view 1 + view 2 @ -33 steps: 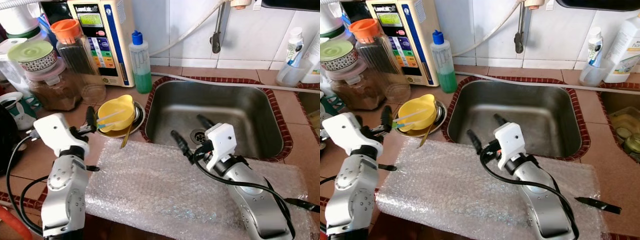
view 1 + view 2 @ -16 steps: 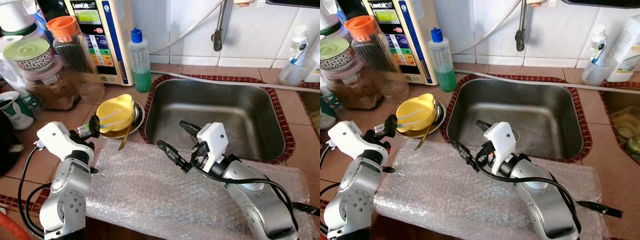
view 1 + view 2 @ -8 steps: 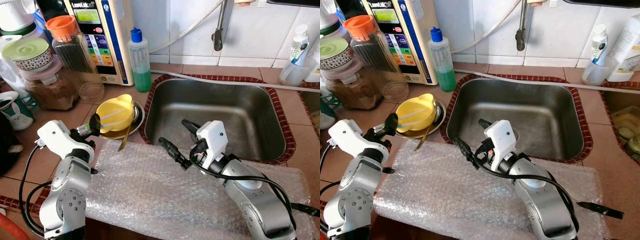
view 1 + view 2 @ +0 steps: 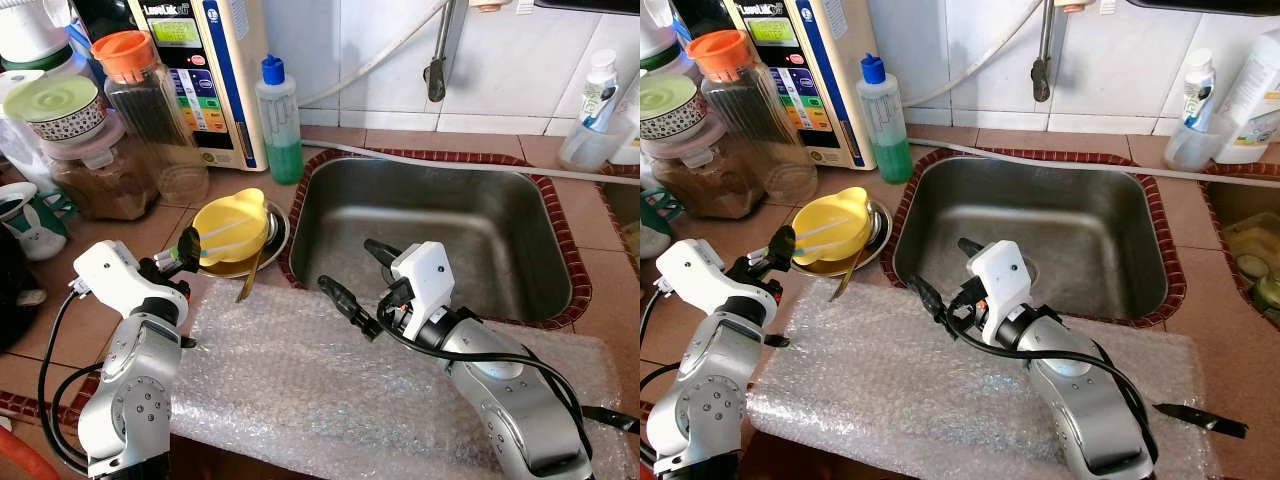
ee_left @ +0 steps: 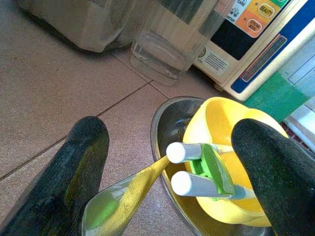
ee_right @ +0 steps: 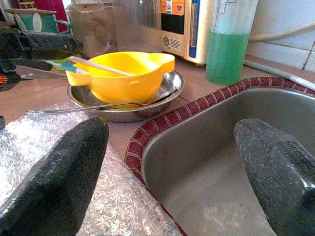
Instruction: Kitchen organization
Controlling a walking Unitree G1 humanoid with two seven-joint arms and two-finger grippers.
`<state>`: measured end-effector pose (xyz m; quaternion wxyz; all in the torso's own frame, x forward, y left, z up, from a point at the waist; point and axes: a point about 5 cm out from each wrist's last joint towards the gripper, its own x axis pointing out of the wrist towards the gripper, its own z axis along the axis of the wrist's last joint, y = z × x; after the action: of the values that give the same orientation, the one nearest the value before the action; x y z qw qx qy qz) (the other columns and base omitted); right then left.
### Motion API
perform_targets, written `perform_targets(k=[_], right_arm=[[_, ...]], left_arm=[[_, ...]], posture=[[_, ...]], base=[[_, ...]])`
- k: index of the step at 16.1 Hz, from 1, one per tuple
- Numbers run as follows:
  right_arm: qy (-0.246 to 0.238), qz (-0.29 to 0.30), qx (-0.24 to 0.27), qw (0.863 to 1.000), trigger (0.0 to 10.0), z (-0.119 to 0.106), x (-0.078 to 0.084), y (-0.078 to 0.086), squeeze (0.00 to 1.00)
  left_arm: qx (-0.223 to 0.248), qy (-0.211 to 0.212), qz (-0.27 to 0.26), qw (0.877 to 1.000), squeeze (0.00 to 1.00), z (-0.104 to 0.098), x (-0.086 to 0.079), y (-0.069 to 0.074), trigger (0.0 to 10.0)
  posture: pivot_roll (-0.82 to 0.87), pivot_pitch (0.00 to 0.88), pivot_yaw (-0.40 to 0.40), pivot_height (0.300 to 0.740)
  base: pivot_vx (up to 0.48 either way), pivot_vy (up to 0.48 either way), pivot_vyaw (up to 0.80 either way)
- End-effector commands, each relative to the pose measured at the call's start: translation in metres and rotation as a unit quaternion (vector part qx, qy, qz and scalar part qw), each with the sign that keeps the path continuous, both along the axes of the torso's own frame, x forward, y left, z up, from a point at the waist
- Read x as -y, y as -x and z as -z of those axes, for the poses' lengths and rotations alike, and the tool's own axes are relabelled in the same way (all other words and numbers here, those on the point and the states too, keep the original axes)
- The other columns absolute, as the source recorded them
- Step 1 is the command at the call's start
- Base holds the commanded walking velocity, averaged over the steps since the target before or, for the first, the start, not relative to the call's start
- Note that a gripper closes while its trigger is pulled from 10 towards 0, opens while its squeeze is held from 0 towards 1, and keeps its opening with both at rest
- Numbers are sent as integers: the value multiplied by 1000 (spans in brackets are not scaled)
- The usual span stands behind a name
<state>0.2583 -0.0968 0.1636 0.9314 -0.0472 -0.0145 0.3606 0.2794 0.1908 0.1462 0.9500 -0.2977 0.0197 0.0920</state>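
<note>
Wall: white tiles [image 4: 520, 70] behind the counter.
Counter: terracotta tiles [image 4: 90, 300].
Sink: steel basin [image 4: 480, 215], red-brown mosaic rim.
Tap: hangs from wall [image 4: 435, 60].
Light: bright, even.

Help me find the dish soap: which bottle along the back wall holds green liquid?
The clear bottle with the blue cap, beside the water purifier; the bottles at the far right are white.

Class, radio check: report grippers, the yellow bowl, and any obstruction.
Left gripper open, fingers flanking the chopsticks on yellow bowl. Right gripper open at sink edge. Nothing blocking.
</note>
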Motion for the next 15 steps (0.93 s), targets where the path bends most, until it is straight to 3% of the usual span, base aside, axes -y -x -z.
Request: perform_targets(k=[1, 15], right_arm=[[-1, -7, 6, 1000, 10000, -3, -2, 2, 0], [-1, -7, 6, 1000, 10000, -3, -2, 2, 0]], left_arm=[[-12, -2, -9, 1000, 0, 2, -4, 0, 10000], [-12, -2, -9, 1000, 0, 2, -4, 0, 10000]], posture=[[-188, 107, 106, 740], [-188, 107, 106, 740]], base=[[0, 0, 0], [0, 0, 0]])
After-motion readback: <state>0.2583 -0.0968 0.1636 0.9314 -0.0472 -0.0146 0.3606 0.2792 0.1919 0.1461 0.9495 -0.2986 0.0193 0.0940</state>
